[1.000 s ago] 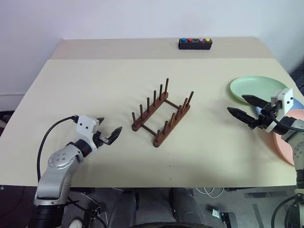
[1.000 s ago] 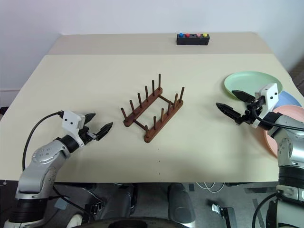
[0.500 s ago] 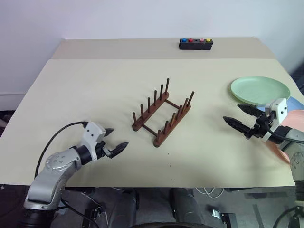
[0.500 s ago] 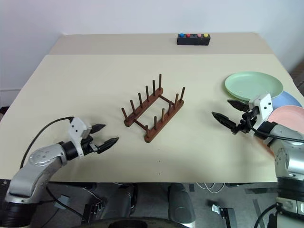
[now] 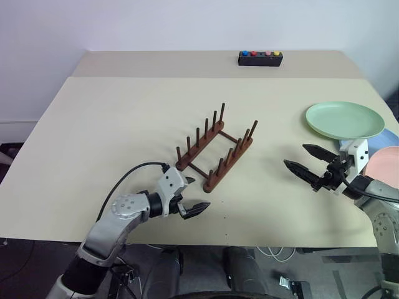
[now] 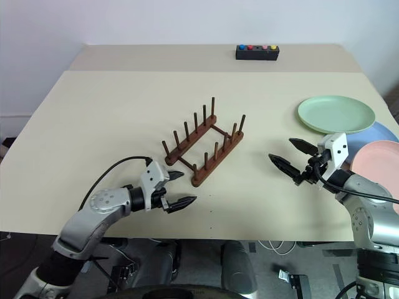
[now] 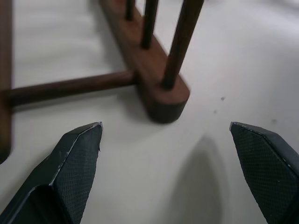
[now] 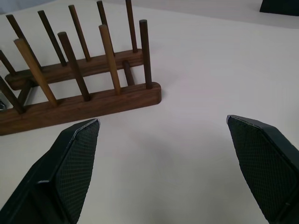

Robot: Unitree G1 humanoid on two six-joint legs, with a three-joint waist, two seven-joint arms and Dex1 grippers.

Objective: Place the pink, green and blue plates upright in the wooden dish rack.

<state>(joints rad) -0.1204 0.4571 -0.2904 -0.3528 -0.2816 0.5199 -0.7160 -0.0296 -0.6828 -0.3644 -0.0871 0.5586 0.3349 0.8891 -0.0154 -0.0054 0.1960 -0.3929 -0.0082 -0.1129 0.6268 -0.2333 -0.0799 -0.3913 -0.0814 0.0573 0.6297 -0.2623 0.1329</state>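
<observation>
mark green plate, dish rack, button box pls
green plate [image 5: 345, 119], left eye view, middle of its face
wooden dish rack [image 5: 232, 157], left eye view, its right-hand base rail
black button box [image 6: 257, 53], right eye view, its front face

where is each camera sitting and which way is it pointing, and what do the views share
Left and right eye views: on the head, looking forward and down over the table; both arms show, left gripper and right gripper open.
Left wrist view: along the left gripper's fingers at the near end of the wooden dish rack.
Right wrist view: along the right gripper's fingers at the rack's side.
Shared: all views show the rack.
</observation>
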